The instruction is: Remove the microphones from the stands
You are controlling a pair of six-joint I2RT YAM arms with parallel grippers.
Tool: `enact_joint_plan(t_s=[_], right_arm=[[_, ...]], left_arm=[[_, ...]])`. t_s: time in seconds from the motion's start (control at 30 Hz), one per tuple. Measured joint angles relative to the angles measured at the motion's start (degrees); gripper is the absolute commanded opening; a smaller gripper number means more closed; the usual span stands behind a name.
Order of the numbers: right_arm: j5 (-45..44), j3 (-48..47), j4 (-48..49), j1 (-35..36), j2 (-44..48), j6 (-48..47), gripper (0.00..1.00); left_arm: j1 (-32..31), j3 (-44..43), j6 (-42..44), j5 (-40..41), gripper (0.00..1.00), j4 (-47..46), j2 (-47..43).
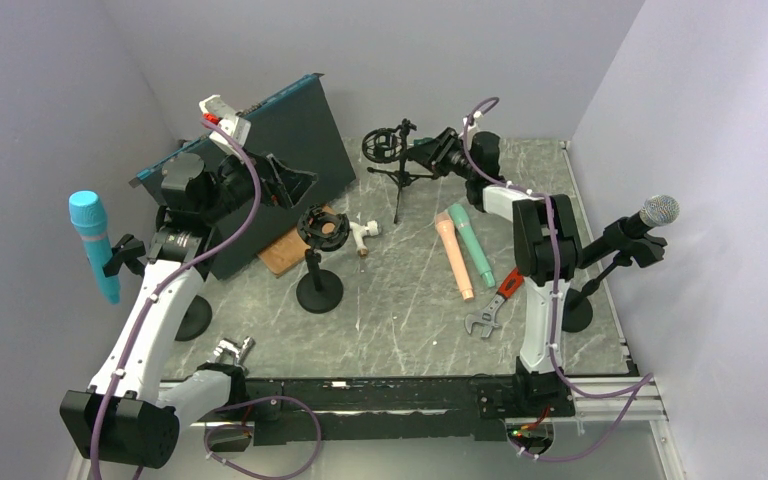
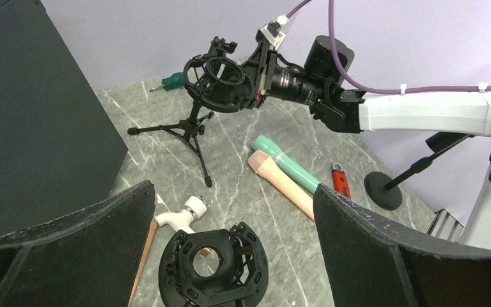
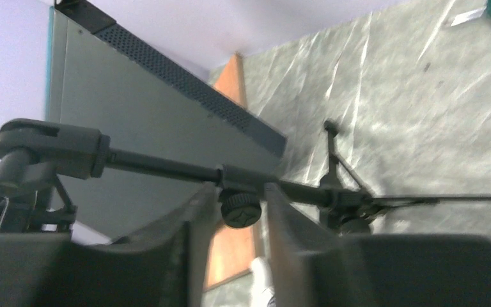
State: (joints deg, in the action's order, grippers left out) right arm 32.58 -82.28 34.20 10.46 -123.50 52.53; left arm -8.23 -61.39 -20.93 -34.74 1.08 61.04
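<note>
Opening the right gripper (image 3: 240, 195), partly open with its fingers at the tripod stand's knob. Holding the left gripper (image 2: 233, 192) spread wide and empty, just left of that stand. Spotting the blue microphone (image 1: 92, 240) clipped upright well left of it, the silver microphone (image 1: 658, 211) clipped well right.

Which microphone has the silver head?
The black microphone clipped on the far-right stand. The blue microphone, peach microphone and green microphone show no silver.
</note>
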Motion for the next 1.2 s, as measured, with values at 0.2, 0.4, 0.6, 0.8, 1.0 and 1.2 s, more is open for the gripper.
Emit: enact_joint_plan(t_s=[0.2,0.4,0.6,0.8,1.0,1.2], right_arm=[[5.49,1.57,2.29,-0.2,-2.58,13.18,0.55],[7.52,3.06,5.35,-0.33,-2.8,19.12,0.55],[8.35,2.69,7.5,-1.22,-2.84,21.38,0.42],[8.68,1.25,7.48,-1.66,-3.82,22.08,0.32],[9.49,0.87,7.96,-1.77,-4.68,22.6,0.24],[10.01,-1.33,7.8,-1.81,-6.08,22.45,0.34]], left_arm=[[0.0,0.0,-0.26,-0.13,0.96,0.02,0.0],[0.0,0.0,-0.81,-0.22,0.96,0.0,0.0],[0.0,0.02,-0.85,-0.26,0.96,0.0,0.0],[0.0,0.02,-0.85,-0.39,0.96,0.02,0.0],[0.0,0.02,-0.85,-0.39,0.96,-0.02,0.0],[0.0,0.02,-0.85,-0.39,0.96,0.0,0.0]])
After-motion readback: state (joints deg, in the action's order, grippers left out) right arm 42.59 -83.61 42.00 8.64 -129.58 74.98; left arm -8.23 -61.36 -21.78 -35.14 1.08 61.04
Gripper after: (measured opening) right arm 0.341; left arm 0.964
